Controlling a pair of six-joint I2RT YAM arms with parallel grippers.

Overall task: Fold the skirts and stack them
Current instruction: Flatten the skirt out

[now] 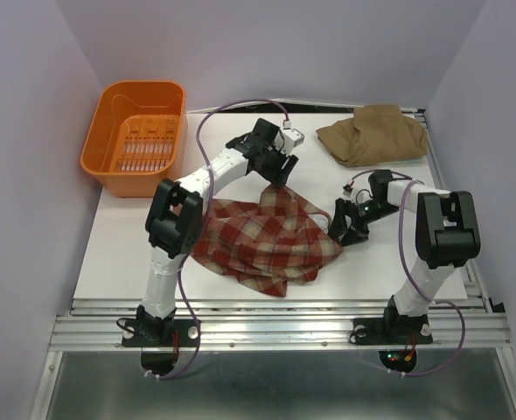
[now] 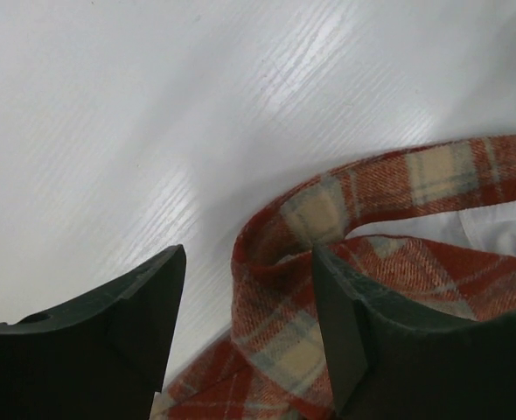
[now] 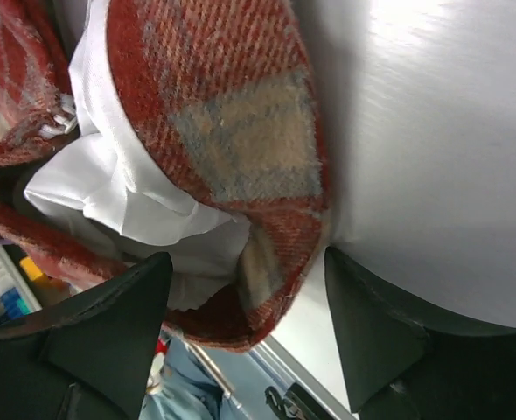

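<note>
The red-and-cream plaid skirt (image 1: 267,241) lies crumpled mid-table. My left gripper (image 1: 280,181) hovers at its far edge. In the left wrist view the gripper (image 2: 249,328) is open, and the plaid waistband loop (image 2: 284,289) stands between the jaws against the right finger (image 2: 350,341). My right gripper (image 1: 339,225) is at the skirt's right edge. In the right wrist view it (image 3: 249,328) is open around the plaid hem (image 3: 240,131) and its white lining (image 3: 144,192). The tan-brown skirt (image 1: 373,133) lies bunched at the back right. The floral skirt is out of view.
An orange plastic basket (image 1: 135,136) stands at the back left, with nothing showing in it. The white table top (image 1: 135,254) ends at a metal rail along the near edge. Purple walls close in on both sides.
</note>
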